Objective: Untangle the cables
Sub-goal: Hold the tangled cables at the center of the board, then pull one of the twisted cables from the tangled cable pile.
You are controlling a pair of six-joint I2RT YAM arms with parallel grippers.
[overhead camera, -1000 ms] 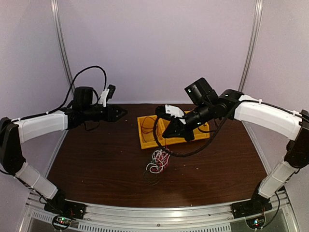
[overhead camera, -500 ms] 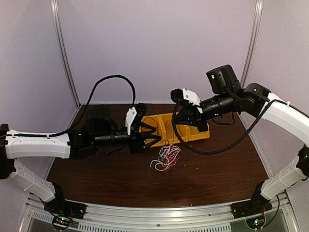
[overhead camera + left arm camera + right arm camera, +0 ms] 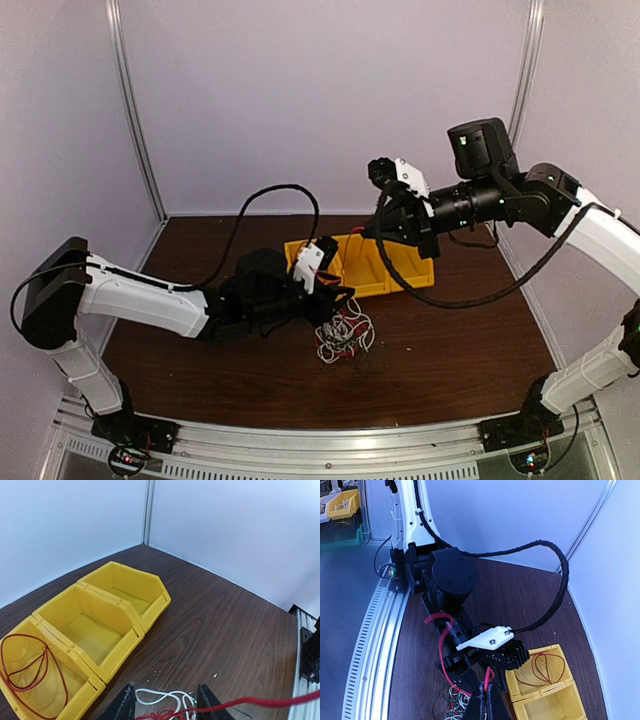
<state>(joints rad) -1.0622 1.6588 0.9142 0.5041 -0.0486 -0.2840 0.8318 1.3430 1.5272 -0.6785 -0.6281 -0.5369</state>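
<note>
Your right end effector [image 3: 486,700] is clamped on a thin red wire [image 3: 260,701], and the left end effector [image 3: 167,707] is spread over the red-white-black wire clump [image 3: 343,335]. Pull hard and you may tighten knots.

Yellow bins [image 3: 360,265] (common to all 3 views) are seen distantly from overhead-behind, closely from the left wrist, downward from the right.

Left arm [image 3: 140,298] reaches low, left gripper [image 3: 167,706] jaws parted; right arm [image 3: 560,205] hangs raised, right gripper [image 3: 485,695] jaws closed.
</note>
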